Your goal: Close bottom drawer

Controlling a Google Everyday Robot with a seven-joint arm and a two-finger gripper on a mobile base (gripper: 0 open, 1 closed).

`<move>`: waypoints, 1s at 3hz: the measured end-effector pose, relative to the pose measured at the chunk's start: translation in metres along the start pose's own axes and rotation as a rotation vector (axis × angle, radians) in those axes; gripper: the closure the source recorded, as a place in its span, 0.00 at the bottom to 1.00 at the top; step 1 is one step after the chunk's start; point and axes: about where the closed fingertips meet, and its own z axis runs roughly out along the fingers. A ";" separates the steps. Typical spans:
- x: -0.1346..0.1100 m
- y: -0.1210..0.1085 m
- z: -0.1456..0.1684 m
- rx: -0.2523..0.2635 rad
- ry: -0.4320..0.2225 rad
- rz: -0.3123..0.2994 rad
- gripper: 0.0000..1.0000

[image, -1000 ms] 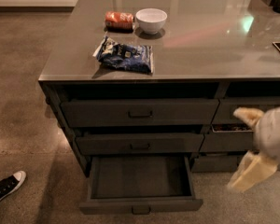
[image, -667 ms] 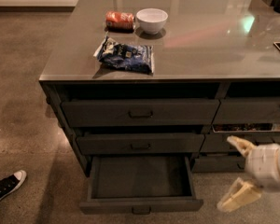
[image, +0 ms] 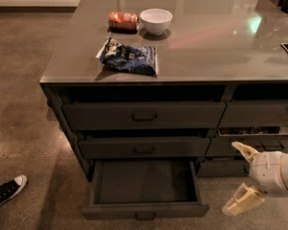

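The bottom drawer point(image: 145, 210) is the lowest of three wide dark grey drawers in the left stack. It is pulled out, and its plain dark tray shows empty. Its low flat front has a small centre pull point(image: 145, 216). The two taller drawers above it are pushed in. My gripper point(image: 239, 176) is at the lower right, to the right of the open drawer and apart from it. Its two cream fingers point(image: 245, 150) are spread open and hold nothing.
On the counter top point(image: 206, 42) lie a blue snack bag point(image: 129, 56), a red can point(image: 123, 20) on its side and a white bowl point(image: 156, 20). A neighbouring drawer stack point(image: 264, 128) stands at the right. A person's shoe point(image: 7, 191) is on the floor at lower left.
My gripper has moved down and to the left, toward the open drawer's right side. The drawer has not moved.
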 end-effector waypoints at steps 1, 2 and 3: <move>0.026 -0.001 0.022 -0.021 -0.026 0.028 0.00; 0.083 0.007 0.077 -0.071 -0.042 0.082 0.00; 0.148 0.015 0.123 -0.080 -0.071 0.133 0.00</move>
